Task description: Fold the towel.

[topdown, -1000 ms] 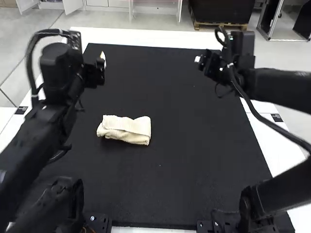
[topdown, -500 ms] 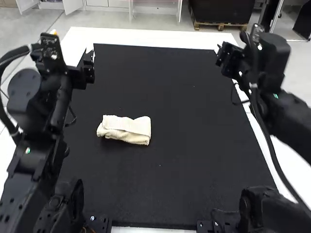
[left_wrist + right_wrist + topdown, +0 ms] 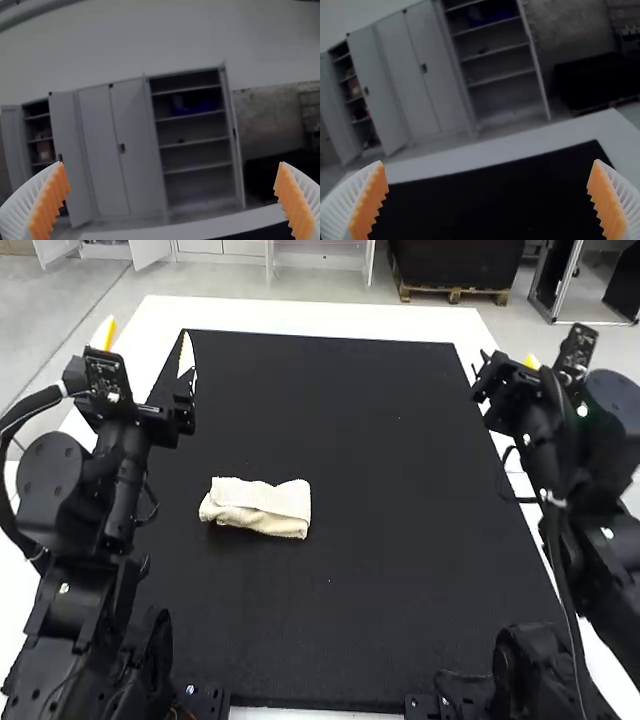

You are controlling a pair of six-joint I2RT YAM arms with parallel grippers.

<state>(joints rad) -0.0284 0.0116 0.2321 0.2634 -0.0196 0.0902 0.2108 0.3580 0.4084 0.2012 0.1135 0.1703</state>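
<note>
Tabletop (image 3: 300, 316), white, black mat (image 3: 400, 540) on top. One cream towel (image 3: 258, 508), folded into a bundle, on mat: well apart from left tool (image 3: 146, 345), farther from right tool (image 3: 505, 367). Both tools: fingers spread wide.

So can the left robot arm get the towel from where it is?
Probably yes. The left gripper is open, the towel lies on that side of the black mat, and nothing seems to block the way.
</note>
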